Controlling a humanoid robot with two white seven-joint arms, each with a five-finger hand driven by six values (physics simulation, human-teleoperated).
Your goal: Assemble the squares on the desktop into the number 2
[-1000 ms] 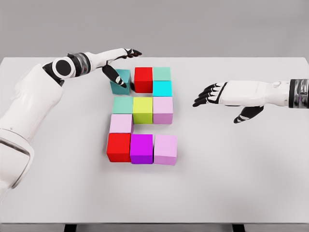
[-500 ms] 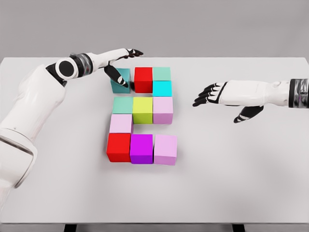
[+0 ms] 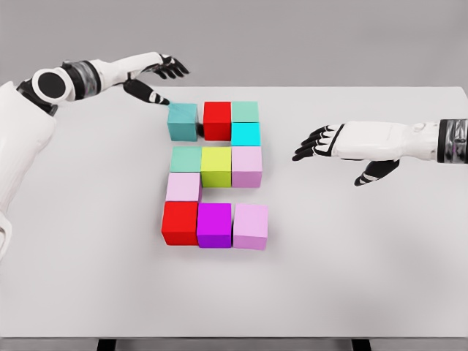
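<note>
The white table point(image 3: 365, 278) carries eleven cubes set in a blocky 2. The top row runs teal cube point(image 3: 183, 121), red cube point(image 3: 217, 120) and pale green cube point(image 3: 245, 111), side by side, with a small gap between the teal and the red. A cyan cube point(image 3: 246, 134) sits just at 6 o'clock of the pale green one. The middle row holds a mint cube point(image 3: 186, 159), a yellow-green cube point(image 3: 216, 167) and a lilac cube point(image 3: 247, 167). A pink cube point(image 3: 183, 187) lies at 6 o'clock of the mint one. The bottom row holds a second red cube point(image 3: 180, 223), a magenta cube point(image 3: 214, 224) and a second lilac cube point(image 3: 251, 226), which sits slightly askew.

The left hand point(image 3: 157, 73) hangs at 10 o'clock of the teal cube, fingers spread and holding nothing; its thumb tip point(image 3: 162, 101) is just beside the cube's far left corner, and I cannot tell whether it touches.

The right hand point(image 3: 344, 150) hovers over the table at 3 o'clock of the cubes, well apart from them, fingers loosely spread and holding nothing.
</note>
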